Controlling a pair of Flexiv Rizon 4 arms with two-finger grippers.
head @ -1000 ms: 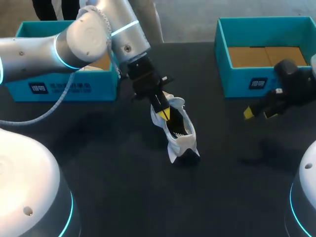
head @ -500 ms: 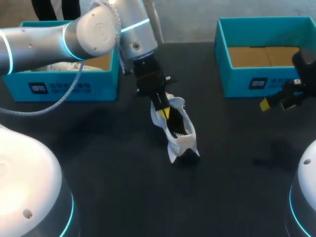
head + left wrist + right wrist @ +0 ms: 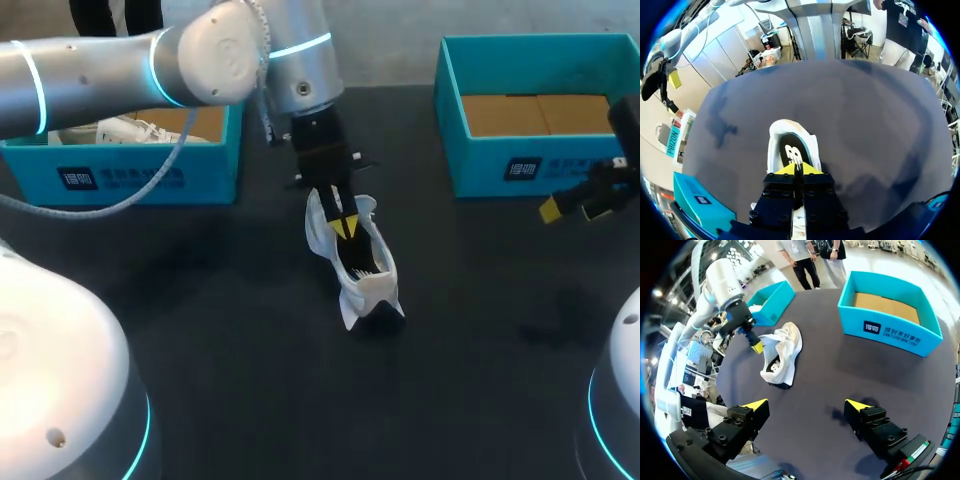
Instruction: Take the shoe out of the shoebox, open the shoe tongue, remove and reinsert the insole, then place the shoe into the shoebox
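Note:
A white shoe lies on the dark table near its middle, opening upward. Seen from the left wrist, its white collar rings a black insole with a white mark. My left gripper is shut, its yellow tips together in the shoe's opening at the insole's edge. Whether they pinch anything thin I cannot tell. The right wrist view shows the shoe standing on its sole with my left gripper at its collar. My right gripper hangs open at the right, empty.
A teal shoebox with a bare brown bottom stands at the back right. Another teal shoebox at the back left holds a second white shoe. My left arm spans the table's back left.
My left arm's elbow has swung right and its wrist turned, while the tips stayed in the shoe. My right gripper has drawn back toward the right edge, staying open.

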